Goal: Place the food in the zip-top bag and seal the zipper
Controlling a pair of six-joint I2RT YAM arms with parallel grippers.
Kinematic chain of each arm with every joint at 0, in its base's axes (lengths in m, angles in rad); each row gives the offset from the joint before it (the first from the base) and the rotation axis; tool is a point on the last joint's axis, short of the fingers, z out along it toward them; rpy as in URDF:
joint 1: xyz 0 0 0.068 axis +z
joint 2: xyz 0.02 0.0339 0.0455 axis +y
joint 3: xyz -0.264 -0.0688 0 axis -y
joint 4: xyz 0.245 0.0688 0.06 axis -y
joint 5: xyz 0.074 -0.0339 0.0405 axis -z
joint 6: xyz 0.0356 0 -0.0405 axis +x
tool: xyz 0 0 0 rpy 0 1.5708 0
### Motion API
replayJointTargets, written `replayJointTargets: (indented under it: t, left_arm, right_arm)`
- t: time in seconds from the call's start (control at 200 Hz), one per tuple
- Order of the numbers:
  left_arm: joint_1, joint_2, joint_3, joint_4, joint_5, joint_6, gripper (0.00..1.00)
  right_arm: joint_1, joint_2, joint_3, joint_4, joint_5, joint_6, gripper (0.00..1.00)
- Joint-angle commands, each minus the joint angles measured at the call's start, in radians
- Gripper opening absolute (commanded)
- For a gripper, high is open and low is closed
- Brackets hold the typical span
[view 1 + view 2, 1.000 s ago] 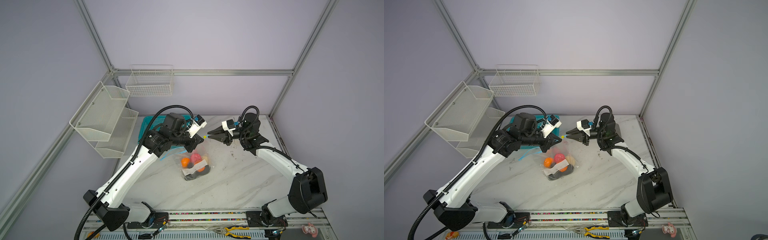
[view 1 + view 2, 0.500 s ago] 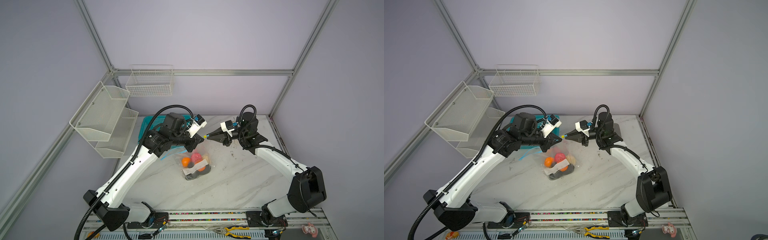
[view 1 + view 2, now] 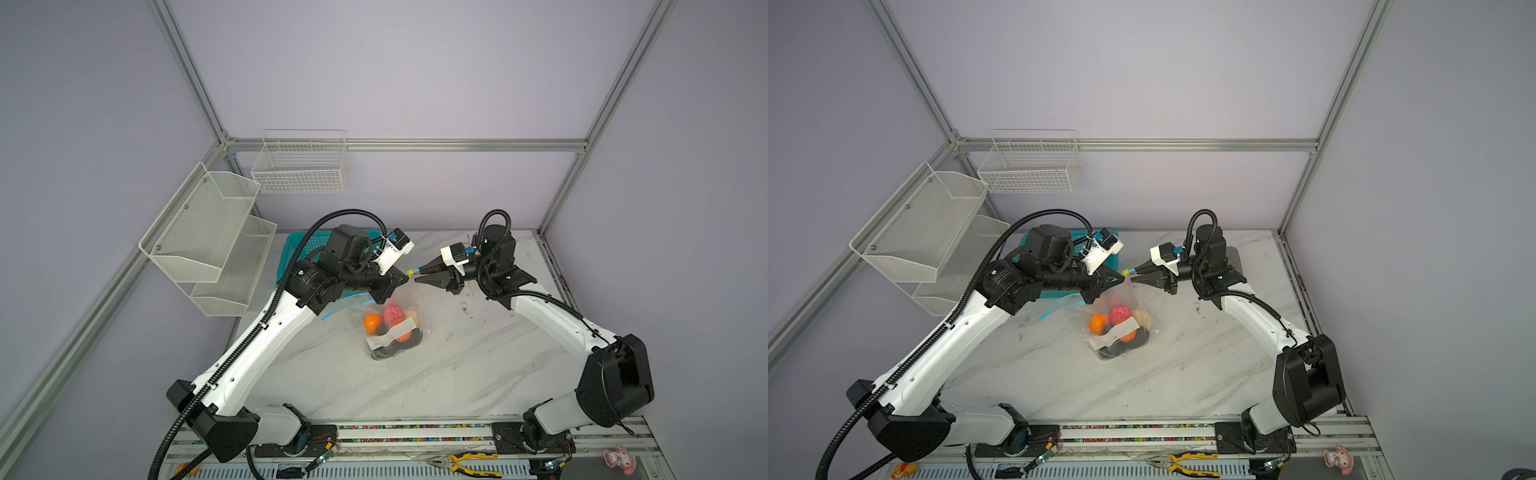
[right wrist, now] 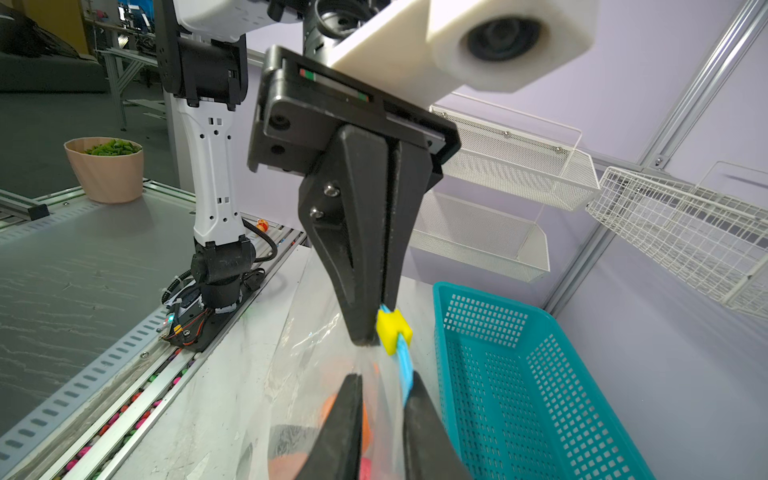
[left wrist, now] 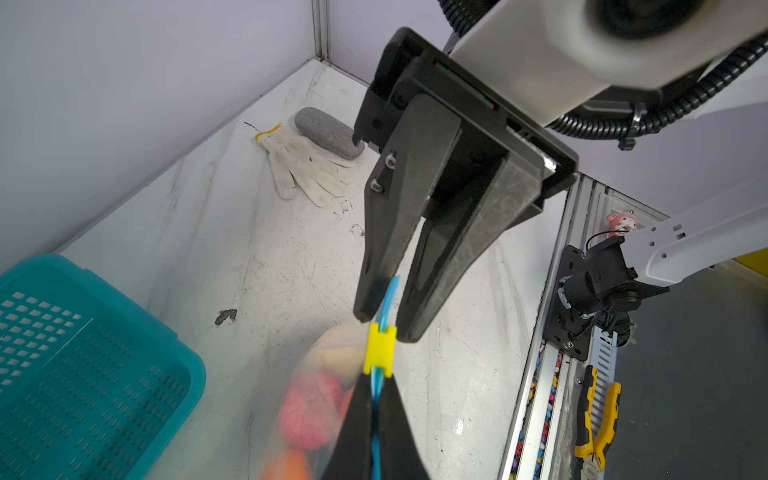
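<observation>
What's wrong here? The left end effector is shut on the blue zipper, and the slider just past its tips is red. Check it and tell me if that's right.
The colour is wrong: the slider is yellow, not red, as the left wrist view shows. The rest holds: the left end effector is shut on the blue zipper, with the slider just past its tips.

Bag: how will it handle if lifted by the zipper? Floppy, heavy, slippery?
Likely floppy: the bag hangs crinkled from the zipper pinched in the left gripper. Probably bottom-heavy: the food sits bunched low, seemingly on the table. The film looks smooth, so it may slip; the zipper seems the firmer hold.
</observation>
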Motion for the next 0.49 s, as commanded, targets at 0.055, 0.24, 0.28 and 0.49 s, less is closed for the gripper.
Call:
replayJointTargets:
  t: [0.055, 0.24, 0.28, 0.49]
  left_arm:
    - [0.004, -0.027, 0.015, 0.064, 0.027, -0.004, 0.00]
    - [0.005, -0.028, 0.011, 0.068, 0.027, -0.003, 0.00]
    - [0.005, -0.028, 0.011, 0.069, 0.028, -0.003, 0.00]
    - [0.005, -0.028, 0.008, 0.069, 0.032, -0.004, 0.00]
  right_arm:
    - [0.004, -0.051, 0.025, -0.015, 0.000, -0.031, 0.22]
    - [0.004, -0.052, 0.032, -0.020, 0.001, -0.030, 0.21]
    - [0.002, -0.048, 0.038, -0.025, 0.000, -0.031, 0.21]
    - [0.003, -0.038, 0.045, -0.031, 0.025, -0.022, 0.24]
